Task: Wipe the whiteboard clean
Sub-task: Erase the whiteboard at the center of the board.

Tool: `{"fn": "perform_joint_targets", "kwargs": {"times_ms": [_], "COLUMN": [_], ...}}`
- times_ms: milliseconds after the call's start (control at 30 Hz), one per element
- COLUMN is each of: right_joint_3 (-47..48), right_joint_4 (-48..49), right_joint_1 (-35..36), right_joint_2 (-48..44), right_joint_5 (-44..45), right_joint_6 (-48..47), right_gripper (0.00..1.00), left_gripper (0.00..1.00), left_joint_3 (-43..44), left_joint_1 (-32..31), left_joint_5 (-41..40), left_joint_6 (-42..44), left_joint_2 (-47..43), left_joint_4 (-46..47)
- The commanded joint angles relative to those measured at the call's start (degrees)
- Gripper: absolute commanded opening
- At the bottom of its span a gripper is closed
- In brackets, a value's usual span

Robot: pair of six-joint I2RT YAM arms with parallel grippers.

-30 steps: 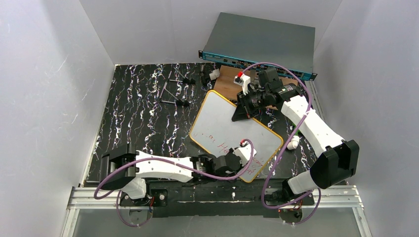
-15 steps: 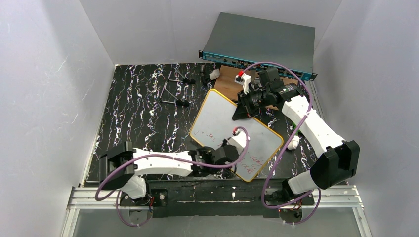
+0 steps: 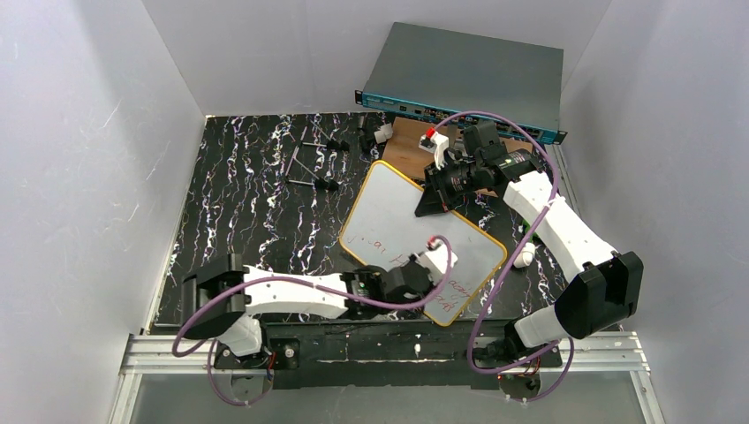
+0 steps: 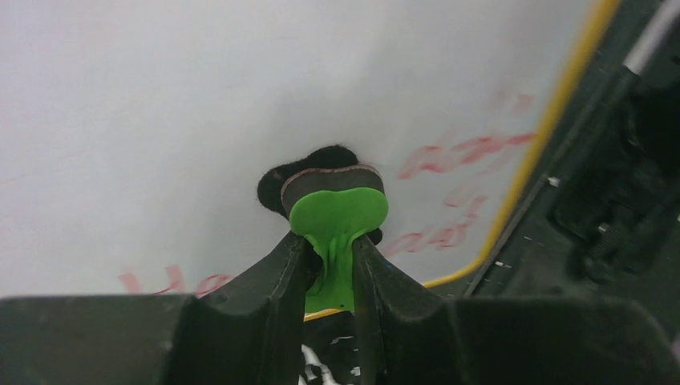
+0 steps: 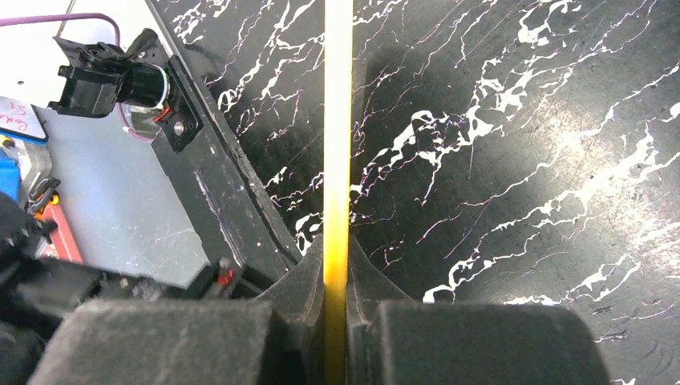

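Near the bottom corner of the flat white whiteboard with the thin yellow frame point(image 3: 397, 208), our left pincer point(image 4: 330, 241) is shut tight on the stem of a small green eraser with a black fuzzy pad point(image 4: 337, 210). The pad is pressed flat on the board.

A second ago our left arm was a bit closer to us and more to the right. Half a second ago it had slid up and to the left. Now it has come part of the way back. So we are rubbing back and forth over one patch, the way you scrub a stain.

The whiteboard has not moved. It is held tilted up over the black table with white streaks point(image 3: 247, 194), its near corner close to our arm bases. Our right pincer point(image 5: 337, 281) is closed on the yellow frame at the far edge. It has stayed there, holding the board so it does not slip while we rub.

We think the job is only partly done. The far half of the board looks clean. But red handwritten words point(image 4: 461, 152) are still there just right of the pad, by the yellow edge. A few red marks show to its left too. We guess more rubbing is needed on both sides.
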Motion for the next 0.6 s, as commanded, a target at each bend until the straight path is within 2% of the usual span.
{"fn": "perform_joint_targets", "kwargs": {"times_ms": [0, 133, 233, 367, 567], "right_joint_3": [0.56, 0.67, 0.45, 0.46, 0.49], "right_joint_4": [3.04, 3.08, 3.12, 3.2, 3.17], "right_joint_1": [0.36, 0.36, 0.28, 0.28, 0.28], "right_joint_2": [-2.99, -3.04, -3.28, -3.24, -3.31], "right_joint_5": [-3.38, -3.38, -3.43, -3.52, -3.51], "right_joint_6": [-0.49, -0.55, -0.52, -0.53, -0.49], "right_gripper": [0.01, 0.01, 0.01, 0.01, 0.01], "left_gripper": [0.0, 0.0, 0.0, 0.0, 0.0], "left_joint_3": [6.43, 10.43, 10.87, 9.47, 6.03], "left_joint_1": [-4.28, -5.29, -5.22, -2.18, 2.57], "left_joint_5": [4.6, 4.07, -0.86, -6.27, -6.92], "left_joint_6": [4.23, 4.33, 3.05, -0.44, -4.38], "left_joint_2": [5.5, 8.89, 9.0, 6.09, 0.67], "left_joint_4": [1.39, -0.22, -2.39, -5.92, -8.23]}}
